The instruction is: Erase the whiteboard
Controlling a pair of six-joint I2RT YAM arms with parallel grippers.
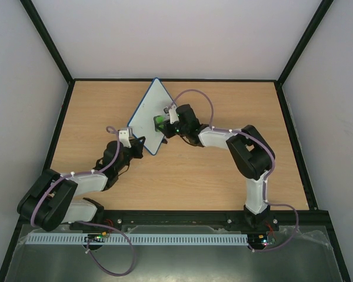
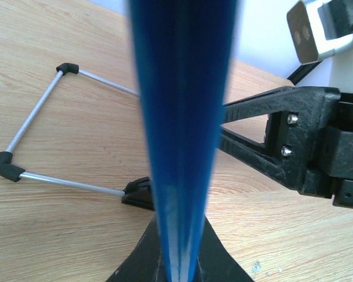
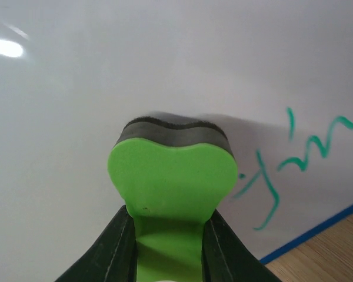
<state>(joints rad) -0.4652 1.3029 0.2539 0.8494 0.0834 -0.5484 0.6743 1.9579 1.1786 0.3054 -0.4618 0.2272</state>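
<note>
Evidently mid-wipe: left tool [image 1: 140, 145] clamps the whiteboard [image 1: 147, 114] by its edge, right tool [image 1: 166, 124] presses its clamped green eraser [image 3: 172, 176] there, needing a sweep across the green writing [image 3: 306, 153] at lower right.

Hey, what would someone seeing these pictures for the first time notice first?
Mid-table, the whiteboard stands propped up, its blue edge clamped in the left jaws. The right jaws hold a green eraser against its white face, with green handwriting unwiped just to the eraser's right in the right wrist view.
</note>
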